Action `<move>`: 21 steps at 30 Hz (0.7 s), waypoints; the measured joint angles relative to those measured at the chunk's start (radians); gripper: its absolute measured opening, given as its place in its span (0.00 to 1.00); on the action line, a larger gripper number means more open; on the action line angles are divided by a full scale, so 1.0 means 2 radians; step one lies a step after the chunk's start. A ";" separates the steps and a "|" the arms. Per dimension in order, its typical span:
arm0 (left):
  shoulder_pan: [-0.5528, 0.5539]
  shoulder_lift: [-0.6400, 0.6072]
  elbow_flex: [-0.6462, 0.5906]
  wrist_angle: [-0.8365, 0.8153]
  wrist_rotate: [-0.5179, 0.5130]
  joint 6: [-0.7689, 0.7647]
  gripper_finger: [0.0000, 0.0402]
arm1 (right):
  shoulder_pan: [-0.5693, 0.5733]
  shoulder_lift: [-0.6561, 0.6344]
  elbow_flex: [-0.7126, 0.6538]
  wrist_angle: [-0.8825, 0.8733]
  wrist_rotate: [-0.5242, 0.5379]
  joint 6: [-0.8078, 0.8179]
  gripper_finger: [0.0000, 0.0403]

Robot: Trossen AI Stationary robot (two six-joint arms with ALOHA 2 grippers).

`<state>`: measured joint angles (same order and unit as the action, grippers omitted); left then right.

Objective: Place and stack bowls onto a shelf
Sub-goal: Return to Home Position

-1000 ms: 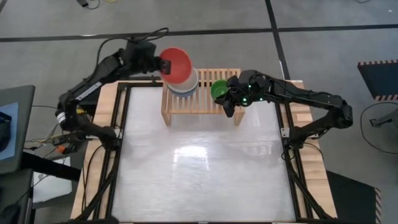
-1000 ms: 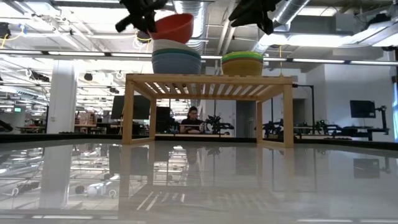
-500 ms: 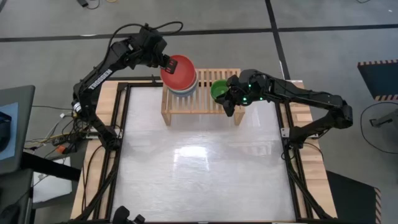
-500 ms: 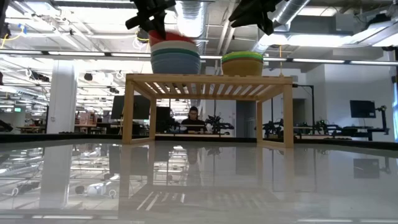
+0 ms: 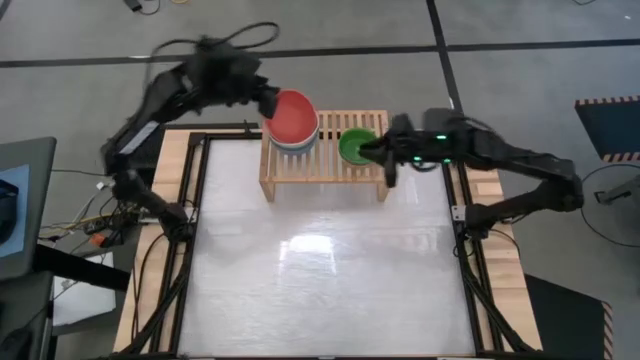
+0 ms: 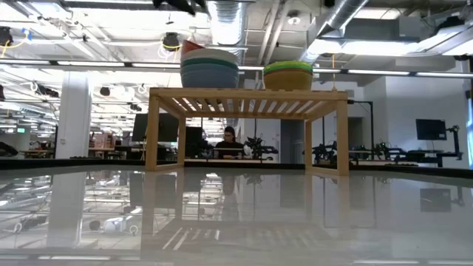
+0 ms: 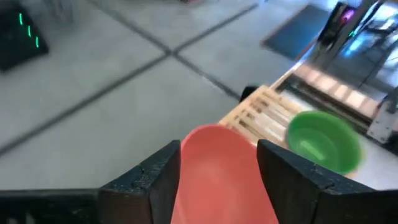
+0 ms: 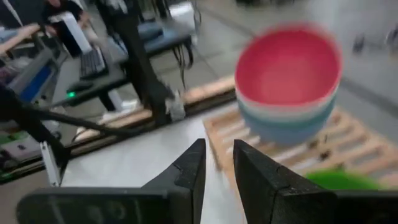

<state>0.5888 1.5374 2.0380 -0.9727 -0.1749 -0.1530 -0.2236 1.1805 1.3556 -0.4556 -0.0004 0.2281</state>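
The light-wood shelf [image 5: 325, 165] stands at the table's far edge. On its left part is a stack of bowls [image 6: 210, 70] with the red bowl [image 5: 291, 115] nested on top. On its right part the green bowl [image 5: 355, 146] rests in a yellow bowl [image 6: 288, 78]. My left gripper [image 5: 268, 100] is open just left of and above the red bowl, which shows past its fingers [image 7: 219, 158]. My right gripper [image 5: 388, 165] hangs by the shelf's right end, right of the green bowl, empty, its fingers [image 8: 217, 165] only a narrow gap apart.
The shelf's middle, between the two stacks [image 5: 328, 150], is bare slats. The glossy white tabletop [image 5: 320, 260] spreads in front of the shelf. The room with desks and a seated person [image 6: 229, 142] shows behind, under the shelf.
My left gripper has let the tilted red bowl down onto the left stack, left it nested there, and risen away. My right gripper has moved up and toward the table's right edge, away from the green bowl.
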 joint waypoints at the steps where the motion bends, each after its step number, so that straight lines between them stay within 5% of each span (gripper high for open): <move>1: -0.007 -0.018 -0.011 0.007 -0.005 0.006 0.48 | 0.003 -0.013 0.000 0.002 0.007 -0.012 0.26; 5: -0.047 -0.113 -0.128 0.075 -0.026 0.013 0.45 | 0.013 -0.076 -0.041 0.026 0.019 -0.034 0.18; 12: -0.143 -0.360 -0.494 0.338 -0.013 0.006 0.36 | 0.066 -0.238 -0.243 0.172 0.017 -0.010 0.04; 21: -0.207 -0.632 -0.768 0.391 0.021 0.005 0.18 | 0.145 -0.367 -0.397 0.188 0.106 -0.037 0.05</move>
<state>0.1756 0.2738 0.5024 -0.1898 -0.1329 -0.1431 0.0673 0.4465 0.5606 -0.0796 0.2122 0.1532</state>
